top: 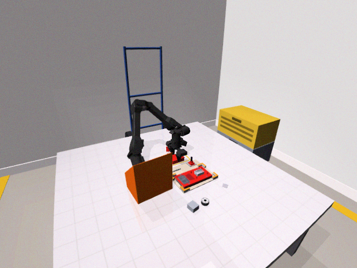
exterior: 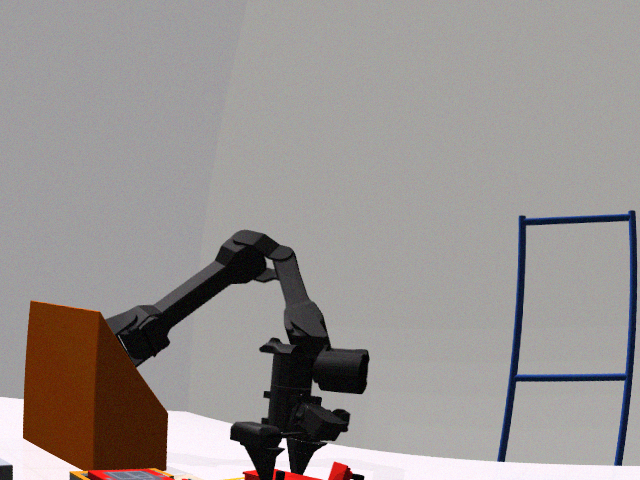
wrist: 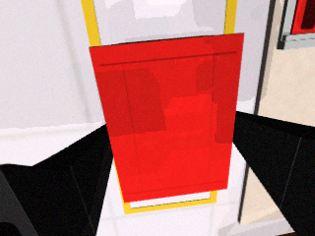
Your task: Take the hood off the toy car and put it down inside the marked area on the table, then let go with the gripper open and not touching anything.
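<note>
We are holding the red hood [wrist: 167, 118] between the jaws, closed on its two sides so it stays flat. Directly under the jaws, the yellow marked area [wrist: 92, 25] is framing the hood, so we are judging it ready for lowering onto the desk [top: 230, 219].

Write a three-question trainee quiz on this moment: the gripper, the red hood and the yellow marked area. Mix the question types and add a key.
1. True or false: the gripper is open and holds nothing.
2. In the wrist view, the yellow marked outline appears where relative to the red hood? A) wholly to its right B) behind it, showing past its top and bottom edges C) nowhere in view
3. Fill in: in the top view, the large box beside the toy car is coloured ____.

Key: 1. False, it is shut on the hood. 2. B. 3. Orange.
</note>
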`<state>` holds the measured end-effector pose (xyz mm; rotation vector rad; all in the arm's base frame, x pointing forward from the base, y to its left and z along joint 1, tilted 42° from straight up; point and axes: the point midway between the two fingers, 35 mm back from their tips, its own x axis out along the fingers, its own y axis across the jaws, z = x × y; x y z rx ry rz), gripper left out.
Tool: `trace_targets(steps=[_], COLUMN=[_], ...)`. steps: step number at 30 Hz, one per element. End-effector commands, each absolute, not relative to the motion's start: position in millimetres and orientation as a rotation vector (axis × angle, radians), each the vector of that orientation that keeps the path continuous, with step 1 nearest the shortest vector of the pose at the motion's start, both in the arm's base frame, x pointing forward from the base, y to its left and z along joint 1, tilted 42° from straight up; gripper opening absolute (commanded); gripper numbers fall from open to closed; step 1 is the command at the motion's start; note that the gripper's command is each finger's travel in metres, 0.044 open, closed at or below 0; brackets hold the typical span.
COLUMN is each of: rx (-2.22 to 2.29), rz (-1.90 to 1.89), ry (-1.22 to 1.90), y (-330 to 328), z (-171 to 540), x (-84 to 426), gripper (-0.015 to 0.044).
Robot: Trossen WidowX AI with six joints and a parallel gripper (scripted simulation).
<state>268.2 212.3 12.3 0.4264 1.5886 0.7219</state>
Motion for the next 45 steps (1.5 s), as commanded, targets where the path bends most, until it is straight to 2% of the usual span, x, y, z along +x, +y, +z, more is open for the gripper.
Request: trace_targets(steps=[1,3,20,29,45], rx=[0.43,0.43,0.427,0.43,0.43], rz=[0.718,0.718,0.722,0.72,0.72], ry=[1.589,1.589,1.589,1.584,1.584], y=[213.2,213.8,213.1,166.0,166.0], z=[10.7,9.9,11.3,64.2,64.2], x=[268.1,267.9,268.0,279.0,279.0], gripper=[0.0,0.0,0.044,0.044,0.044])
